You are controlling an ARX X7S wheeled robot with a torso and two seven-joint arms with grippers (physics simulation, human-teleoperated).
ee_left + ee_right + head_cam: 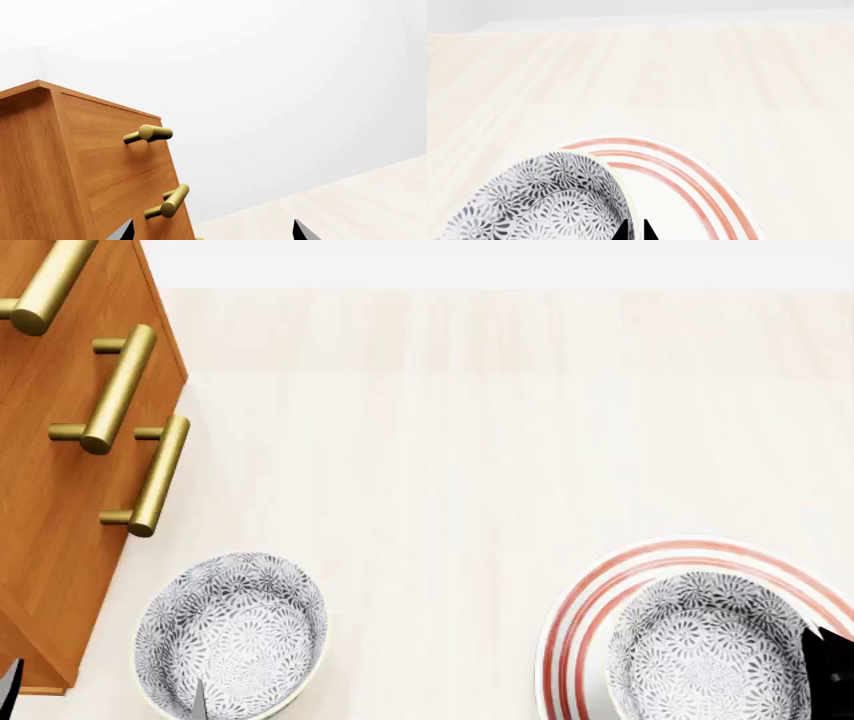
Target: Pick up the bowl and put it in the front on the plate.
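The bowl (pixel 540 200), white with a grey-blue floral pattern, lies within the red rings of the plate (pixel 694 172). In the head view this bowl (pixel 701 650) and the plate (pixel 587 605) are at the lower right. My right gripper (pixel 635 231) is shut on the bowl's rim, one fingertip inside and one outside. I cannot tell whether the bowl rests on the plate or hangs just above it. A second identical bowl (pixel 230 632) stands at the lower left. My left gripper (pixel 213 232) is open and holds nothing; one of its fingertips (pixel 200 700) shows over that bowl.
A wooden drawer cabinet (pixel 60 470) with brass bar handles (pixel 120 390) stands at the left, close to the left arm; the left wrist view also shows the cabinet (pixel 60 165). The pale wood surface (pixel 467 440) runs back to a white wall.
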